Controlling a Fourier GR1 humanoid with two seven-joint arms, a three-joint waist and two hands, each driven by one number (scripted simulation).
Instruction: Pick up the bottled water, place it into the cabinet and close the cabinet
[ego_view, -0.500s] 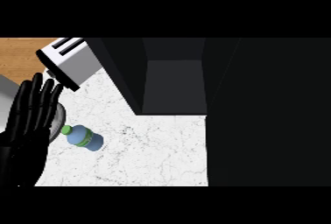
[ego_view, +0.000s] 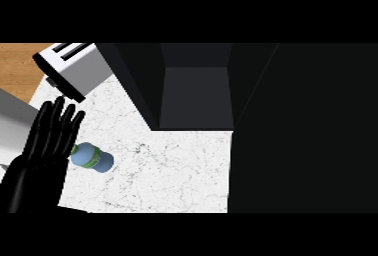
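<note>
- Bottled water (ego_view: 94, 157): lies on its side on the white marbled counter (ego_view: 170, 175), near the counter's left edge; pale blue body, green band around the middle.
- Left hand (ego_view: 46, 145): fingers straight and slightly apart, holding nothing, just beside the bottle's left end.
- Cabinet (ego_view: 198, 95): stands open at the counter's far edge, dark interior visible.
- Toaster (ego_view: 74, 67): far left corner.

A silver toaster (ego_view: 74, 67) sits on the white marble counter (ego_view: 170, 170) beside wooden flooring (ego_view: 18, 67).
</note>
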